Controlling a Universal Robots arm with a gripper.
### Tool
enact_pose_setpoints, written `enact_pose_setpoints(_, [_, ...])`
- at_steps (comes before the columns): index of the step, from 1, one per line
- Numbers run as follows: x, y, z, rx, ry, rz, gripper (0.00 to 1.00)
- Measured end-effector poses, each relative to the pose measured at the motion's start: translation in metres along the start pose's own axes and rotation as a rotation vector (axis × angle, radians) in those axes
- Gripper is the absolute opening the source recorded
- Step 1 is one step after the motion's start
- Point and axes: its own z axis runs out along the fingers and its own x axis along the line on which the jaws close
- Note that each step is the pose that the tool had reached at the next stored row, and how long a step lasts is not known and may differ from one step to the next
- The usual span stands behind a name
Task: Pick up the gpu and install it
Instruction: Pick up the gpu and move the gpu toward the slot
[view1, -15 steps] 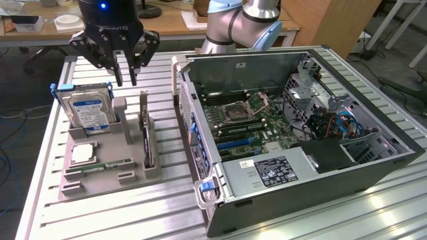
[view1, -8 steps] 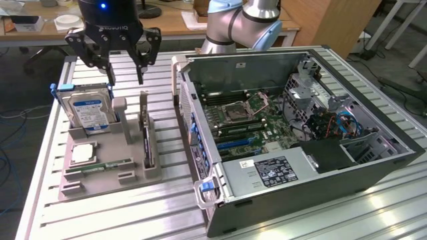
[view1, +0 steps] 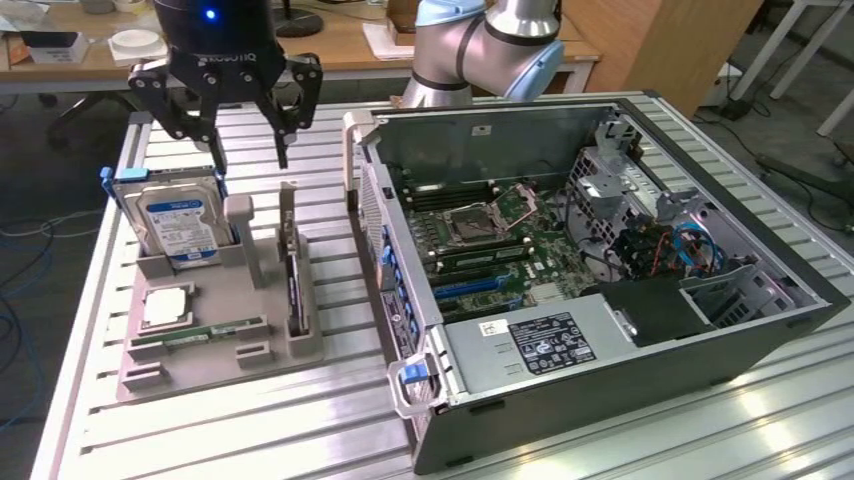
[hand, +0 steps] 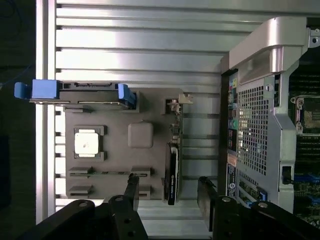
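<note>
Both fingers (view1: 283, 140) of the gripper (view1: 250, 150) spread apart, clamped on nothing. Hangs above the grey holder (view1: 267, 345), touching none of its parts. Seen from the wrist, straddles the line of the gpu (hand: 172, 170). Gpu (view1: 290, 270) on edge in its holder slot, hard drive (view1: 180, 225) to the exterior view's left, open computer case (view1: 641, 380) to its right. Nearer on the holder, processor chip (view1: 167, 305) lying flat and green memory stick (view1: 200, 333) on edge.
</note>
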Motion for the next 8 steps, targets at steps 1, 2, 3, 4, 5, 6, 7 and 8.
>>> enact_pose_setpoints(1, [0.0, -0.0002, 0.0031, 0.0, 0.0, 0.0, 0.59])
enact_pose_setpoints(2, [0.0, -0.0004, 0.0047, 0.0, 0.0, 0.0, 0.59])
enact_pose_setpoints(3, [0.0, -0.0006, 0.0063, -0.0001, -0.0001, 0.0, 0.59])
enact_pose_setpoints(4, [0.0, -0.0009, 0.0079, 0.0, 0.0, 0.0, 0.59])
enact_pose_setpoints(5, [0.0, -0.0013, 0.0093, 0.0, 0.0, 0.0, 0.59])
enact_pose_setpoints(6, [0.0, -0.0018, 0.0107, 0.0, 0.0, 0.0, 0.59])
enact_pose_setpoints(7, [0.0, -0.0021, 0.0121, 0.0, 0.0, 0.0, 0.59])
enact_pose_setpoints(8, [0.0, -0.0022, 0.0138, 0.0, 0.0, 0.0, 0.59])
